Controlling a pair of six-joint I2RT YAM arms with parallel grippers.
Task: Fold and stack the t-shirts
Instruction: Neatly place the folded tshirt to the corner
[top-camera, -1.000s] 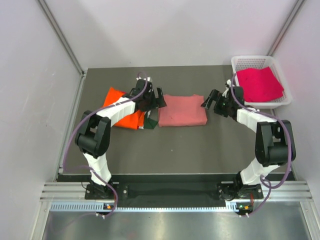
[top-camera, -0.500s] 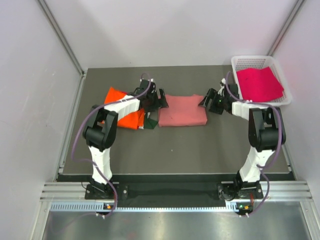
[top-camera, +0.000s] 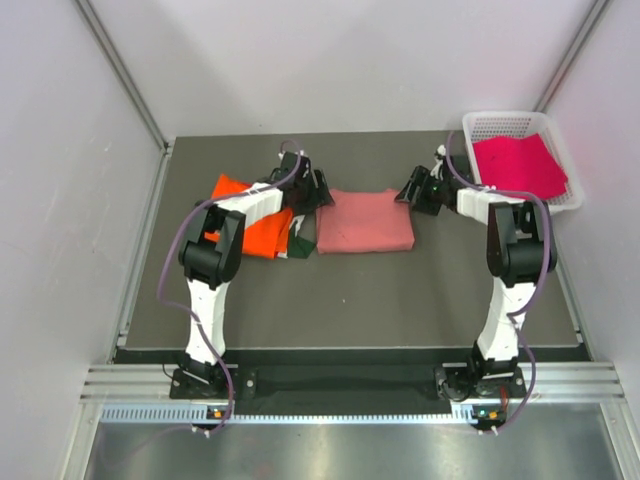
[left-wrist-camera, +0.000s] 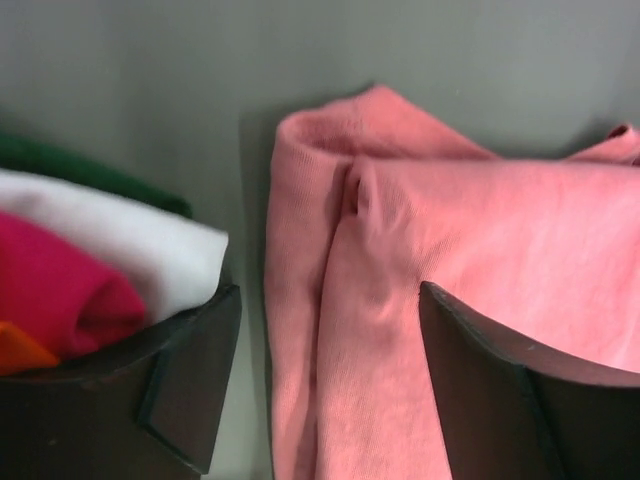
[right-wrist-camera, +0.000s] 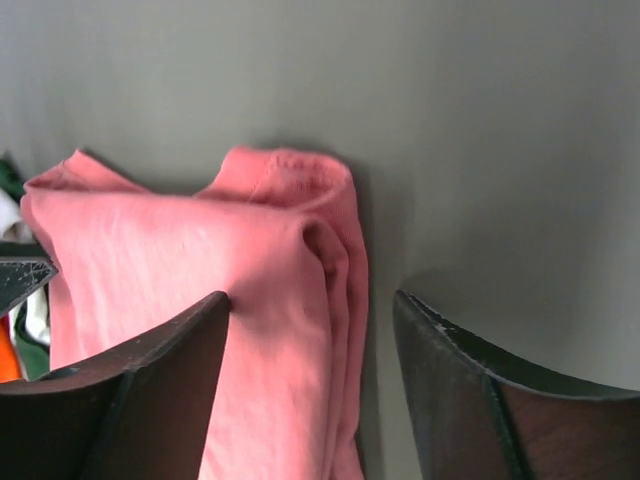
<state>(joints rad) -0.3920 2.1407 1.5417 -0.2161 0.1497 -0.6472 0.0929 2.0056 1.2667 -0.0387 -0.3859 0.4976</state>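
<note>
Starting at the left, the orange t-shirt (top-camera: 245, 228) lies folded on the dark surface (top-camera: 350, 300), nearer its left edge and in the far half; just beside it, on the right, sits a small bundle of green and white cloth (top-camera: 298, 242), which the left wrist view shows with a magenta layer too; whether these are more shirts I cannot tell.

Next comes the left claw (left-wrist-camera: 328, 298), low over the left edge of the salmon-pink t-shirt (top-camera: 365, 222); its jaws stand well apart, one on bare surface by the bundle and one over the pink cloth, with nothing pinched between them.

The pink shirt is a folded rectangle midway between the side edges and closer to the far edge; the right claw (right-wrist-camera: 312, 300) straddles its right edge the same way, jaws apart and holding nothing.

At the far right corner, the magenta t-shirt (top-camera: 518, 168) lies in the white basket (top-camera: 500, 122).

The step looks like taking up the folded pink shirt to stack it; next, both claws must pinch every layer at their edges and lift together, or the fold may slip open.
</note>
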